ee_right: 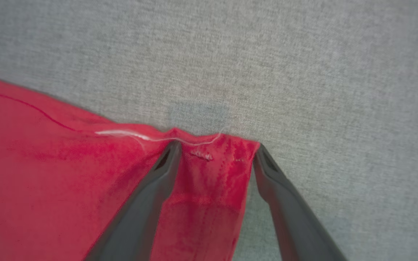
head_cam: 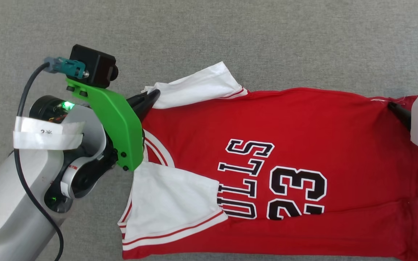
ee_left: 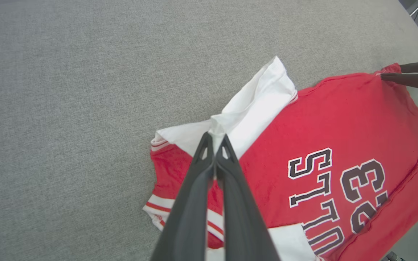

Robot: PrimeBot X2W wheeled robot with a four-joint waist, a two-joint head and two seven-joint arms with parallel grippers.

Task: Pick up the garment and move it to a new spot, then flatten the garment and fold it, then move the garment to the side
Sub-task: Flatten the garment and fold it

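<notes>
While the garment (head_cam: pixel 303 119) lies front-up on the gray fabric surface (head_cam: pixel 230 32), its long axis runs left to right. The collar points left and the hem points right. The black "BULLS 23" print (head_cam: pixel 274 181) has its letter tops toward the collar, so the word reads from near to far. The near white sleeve (head_cam: pixel 169 199) is folded in over the chest and covers the first letters of the word. The far white sleeve (head_cam: pixel 198 87) spreads out at the far left corner.

The left gripper (head_cam: pixel 152 97) is at that far shoulder. In its wrist view, its fingers (ee_left: pixel 205 145) are pressed together with a bunch of white sleeve cloth pinched at their tips.

The right gripper (ee_right: pixel 216 149) is at the far right corner of the hem. Its fingers (ee_right: pixel 169 156) are spread apart, and the red corner of the hem lies between them. A loose white thread (ee_right: pixel 129 135) trails along the far side edge just beside the tips.
</notes>
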